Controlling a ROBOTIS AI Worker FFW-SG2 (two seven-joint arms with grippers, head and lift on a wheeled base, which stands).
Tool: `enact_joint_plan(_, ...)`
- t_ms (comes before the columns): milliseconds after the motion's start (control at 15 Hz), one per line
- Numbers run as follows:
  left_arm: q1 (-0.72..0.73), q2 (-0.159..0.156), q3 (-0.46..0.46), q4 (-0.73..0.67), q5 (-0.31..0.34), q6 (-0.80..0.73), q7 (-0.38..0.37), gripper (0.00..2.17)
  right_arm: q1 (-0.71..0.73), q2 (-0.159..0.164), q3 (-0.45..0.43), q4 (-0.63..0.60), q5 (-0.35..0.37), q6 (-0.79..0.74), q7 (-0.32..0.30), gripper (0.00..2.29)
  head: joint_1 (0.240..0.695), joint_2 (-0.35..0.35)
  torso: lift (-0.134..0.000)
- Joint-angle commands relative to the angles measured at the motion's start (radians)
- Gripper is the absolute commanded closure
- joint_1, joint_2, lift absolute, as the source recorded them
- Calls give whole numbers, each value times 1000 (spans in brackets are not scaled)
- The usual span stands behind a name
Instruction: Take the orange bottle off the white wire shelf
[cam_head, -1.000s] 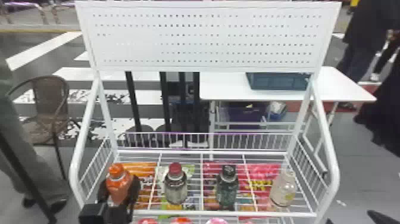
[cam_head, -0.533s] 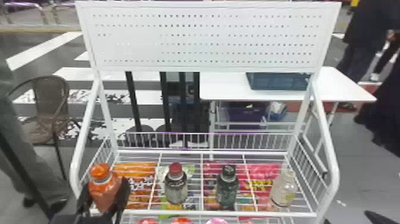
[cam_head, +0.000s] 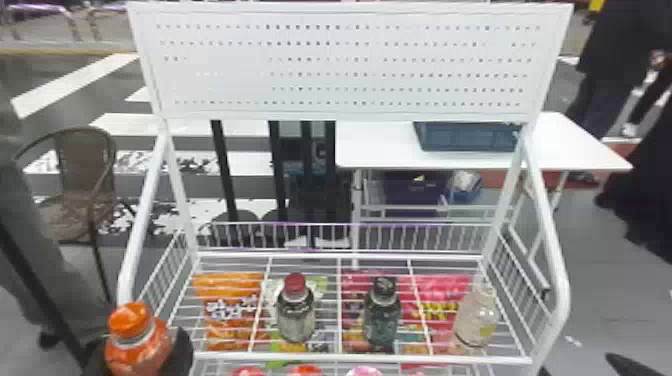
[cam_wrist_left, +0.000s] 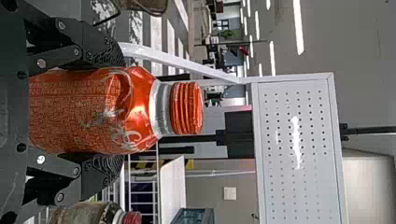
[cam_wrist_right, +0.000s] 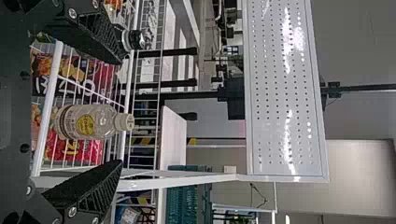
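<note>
Holds orange bottle (cam_head: 137, 332) at head view's lower left, with left gripper (cam_head: 141, 345) closed on its sides. Overlaps white side rail (cam_head: 131, 275), probably clear of shelf (cam_head: 350, 357). Note three bottles (cam_head: 295, 320), lower centre to right. Has right gripper (cam_head: 579, 364) wide open, empty, bottom right.
</note>
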Motion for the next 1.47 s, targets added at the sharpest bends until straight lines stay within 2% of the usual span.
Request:
enact_joint_plan(0, 60, 15, -11, -61, 7, -8, -1, 815, -3, 0, 0, 3, -6, 0, 0, 144, 499, 0, 0)
enact_joint_plan(267, 71, 23, -29, -79, -1, -11, 2, 815, 1, 1, 2, -3, -6, -3, 2, 144, 499, 0, 0)
enact_joint_plan(1400, 77, 22, -28, -79, -10, -23, 13, 815, 7, -5, 2, -8, -7, -3, 3, 144, 499, 0, 0)
